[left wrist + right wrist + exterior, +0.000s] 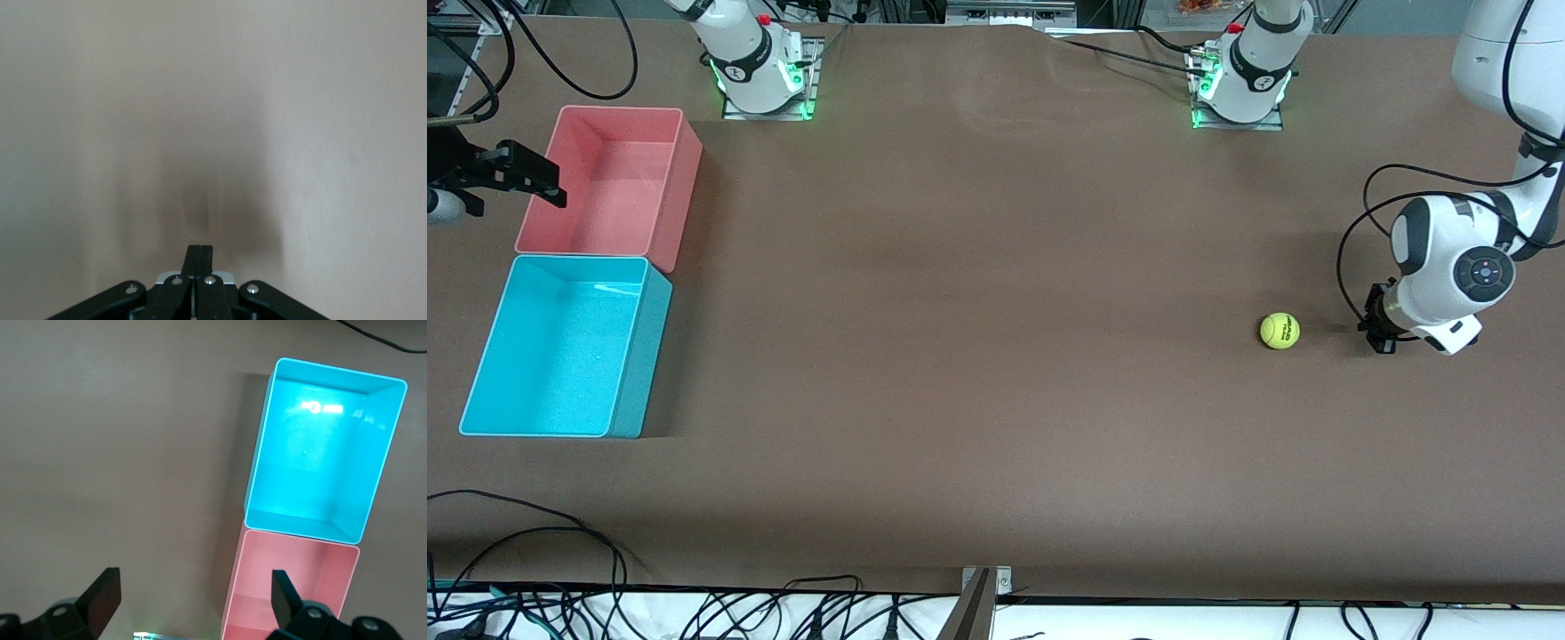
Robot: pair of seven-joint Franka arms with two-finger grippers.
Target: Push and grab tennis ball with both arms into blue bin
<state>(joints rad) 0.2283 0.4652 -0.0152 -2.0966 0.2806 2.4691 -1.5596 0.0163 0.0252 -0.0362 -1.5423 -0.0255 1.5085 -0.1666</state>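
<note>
The tennis ball (1280,331) lies on the brown table toward the left arm's end; it does not show in either wrist view. My left gripper (1376,327) is shut and empty, low by the table beside the ball, a short gap away from it. In the left wrist view its shut fingers (199,257) face only bare table. The blue bin (640,356) stands empty at the right arm's end. My right gripper (534,182) is open and empty, up over the outer edge of the pink bin. In the right wrist view it (193,593) looks down on the blue bin (380,453).
An empty pink bin (680,196) touches the blue bin, farther from the front camera; it also shows in the right wrist view (293,593). A wide stretch of bare table lies between ball and bins. Cables run along the table's front edge (996,594).
</note>
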